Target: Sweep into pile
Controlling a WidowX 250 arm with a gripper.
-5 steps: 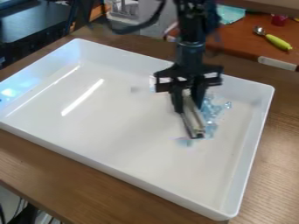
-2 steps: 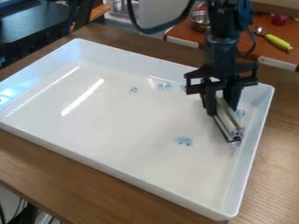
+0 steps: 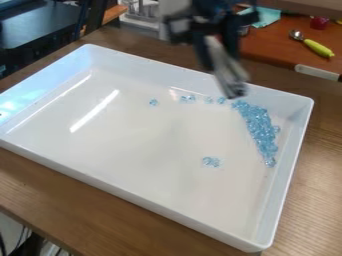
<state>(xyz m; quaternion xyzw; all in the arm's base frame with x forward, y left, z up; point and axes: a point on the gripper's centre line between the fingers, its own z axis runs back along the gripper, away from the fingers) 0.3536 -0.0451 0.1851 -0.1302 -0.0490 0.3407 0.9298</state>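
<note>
Over the tray's far rim, right of centre, the black gripper (image 3: 217,50) is raised and shut on a metal bar (image 3: 227,70) that slants down to the right. Below and right of the bar, a curved band of clear blue pieces (image 3: 259,127) lies along the right side of the white tray (image 3: 153,215). Small clumps sit apart from it: blue pieces (image 3: 211,161) right of the tray's middle, a single clump (image 3: 153,102) farther left, and a few pieces (image 3: 188,98) near the far wall.
The tray's raised walls stand on a brown wooden table (image 3: 320,165). Behind are an orange-brown surface (image 3: 270,47) with a yellow-green handled spoon (image 3: 317,47), a teal cloth (image 3: 264,17) and a red cup (image 3: 319,22).
The gripper and bar first moved right through the tray, then rose and went back up and left, uncovering the band of blue pieces at the right. The small clumps stayed put between the last two frames.
</note>
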